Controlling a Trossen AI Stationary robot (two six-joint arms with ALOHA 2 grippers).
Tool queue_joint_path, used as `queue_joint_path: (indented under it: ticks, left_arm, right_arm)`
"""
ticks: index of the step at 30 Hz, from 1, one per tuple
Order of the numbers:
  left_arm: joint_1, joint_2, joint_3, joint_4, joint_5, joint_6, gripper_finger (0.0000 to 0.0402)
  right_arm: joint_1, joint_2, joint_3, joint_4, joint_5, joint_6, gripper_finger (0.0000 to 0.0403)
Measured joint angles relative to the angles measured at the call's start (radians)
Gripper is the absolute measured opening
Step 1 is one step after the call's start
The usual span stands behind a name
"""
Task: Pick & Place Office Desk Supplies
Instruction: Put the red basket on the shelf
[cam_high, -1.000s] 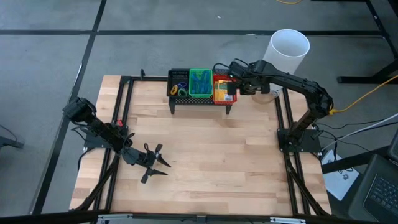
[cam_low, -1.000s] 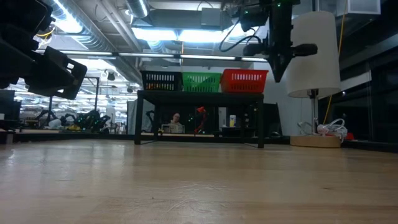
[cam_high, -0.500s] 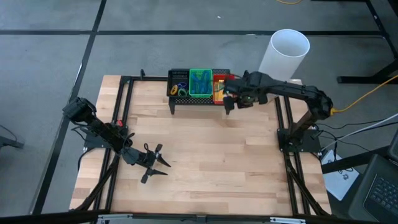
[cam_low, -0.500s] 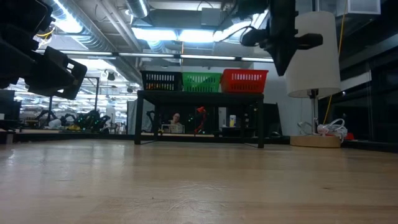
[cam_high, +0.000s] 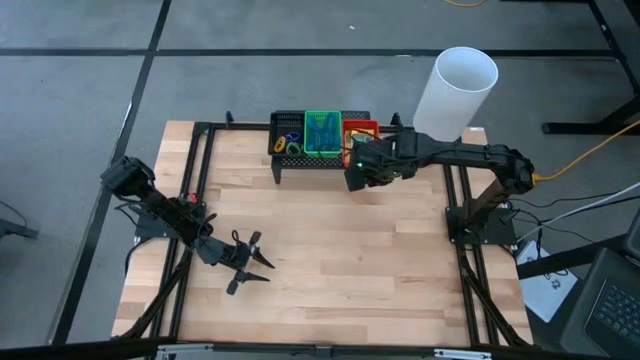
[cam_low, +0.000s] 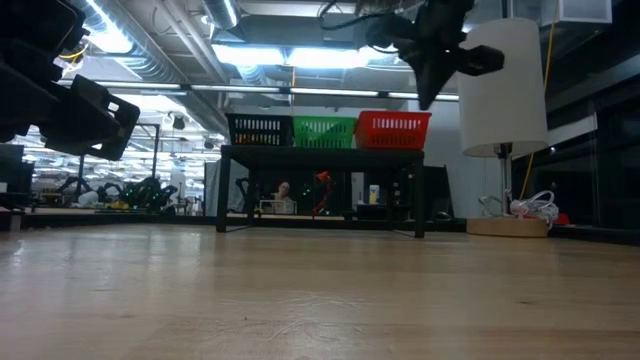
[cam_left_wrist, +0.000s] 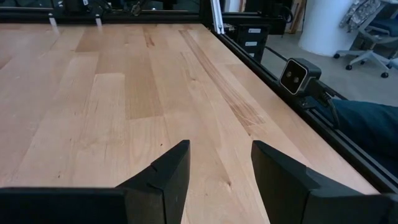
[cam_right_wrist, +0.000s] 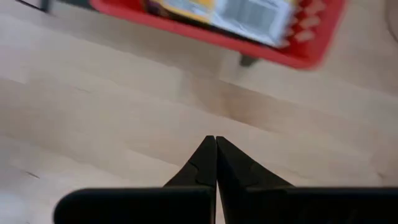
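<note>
Upper centre of the high view: we find the black mesh stand (cam_high: 322, 160) carrying three baskets side by side, black basket (cam_high: 288, 135), green basket (cam_high: 322, 133), red basket (cam_high: 361, 139). Coloured rings (cam_high: 291, 140) lie in the black one, blue band loops (cam_high: 322, 130) in the green, flat packs (cam_right_wrist: 217, 9) in the red.

The right gripper (cam_high: 356, 177) hangs just below the red basket's near edge in the frame, over bare table (cam_high: 330, 250). In its wrist view the two fingers meet tip to tip with nothing between them.

The left gripper (cam_high: 248, 262) sits at lower left, parked low over the wood, fingers (cam_left_wrist: 163, 177) spread, empty.

We see no loose supplies on the table; everything visible is binned. We judge the placing largely finished, the right arm empty beside the stand. The next move likely calls for clearing the stand's rim without knocking the baskets, then parking, or spreading the fingers if another pick remains.
</note>
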Motion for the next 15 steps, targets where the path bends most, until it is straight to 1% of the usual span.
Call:
queue_joint_path:
  ticks: [2,9,15]
  left_arm:
    - [0.0,0.0,0.0,0.0,0.0,0.0,0.0168]
    - [0.0,0.0,0.0,0.0,0.0,0.0,0.0168]
    - [0.0,0.0,0.0,0.0,0.0,0.0,0.0168]
  right_arm:
    - [0.0,0.007,0.0,0.029,0.009,-0.01,0.0]
    - [-0.013,0.056,0.0,0.049,0.012,-0.031,0.0]
    - [-0.038,0.099,0.0,0.099,-0.012,-0.077,0.0]
